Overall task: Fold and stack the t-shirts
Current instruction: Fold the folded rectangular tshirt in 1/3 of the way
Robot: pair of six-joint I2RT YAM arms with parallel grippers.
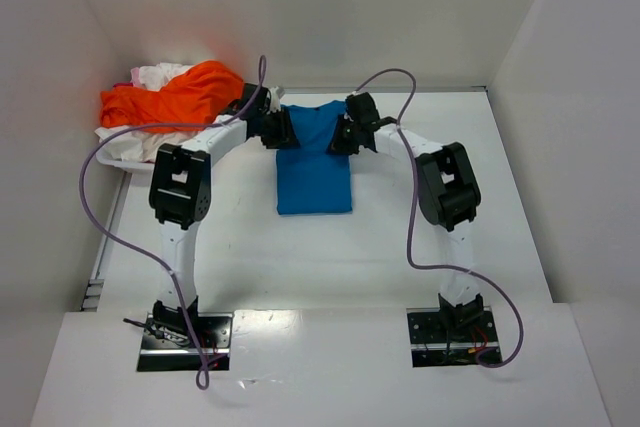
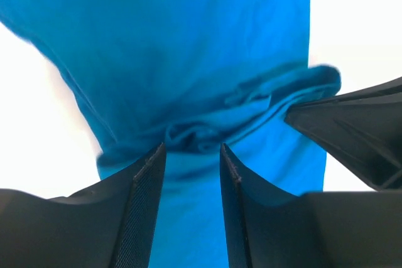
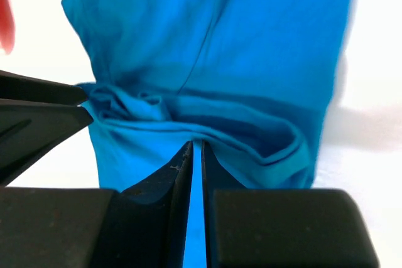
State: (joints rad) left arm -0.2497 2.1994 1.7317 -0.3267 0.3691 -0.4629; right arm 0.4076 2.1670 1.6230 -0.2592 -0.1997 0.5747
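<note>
Blue shirt: it is lying flat in the middle of the table, folded into a long narrow strip that is running from the far side toward my bases. Its middle is bunching into a rumpled fold. Both of my claws are sitting at that fold, facing each other across it.

Left claw: I am holding it with the jaws apart. A clear gap is showing between the two fingers. The blue cloth is lying beyond and below that gap, and as far as this view shows it is not clamped in it. The rumpled fold is sitting just past the fingertips.

Right claw: I am holding it with the jaws nearly together, leaving only a thin slit. Blue is showing through the slit, and the tips are meeting the edge of the fold. I cannot tell whether cloth is pinched between them or is only lying under them.

Orange shirt: it is lying crumpled at the far left of the table, near my left wrist. It is resting on the pale shirts, which are showing white and pinkish behind it.
</note>
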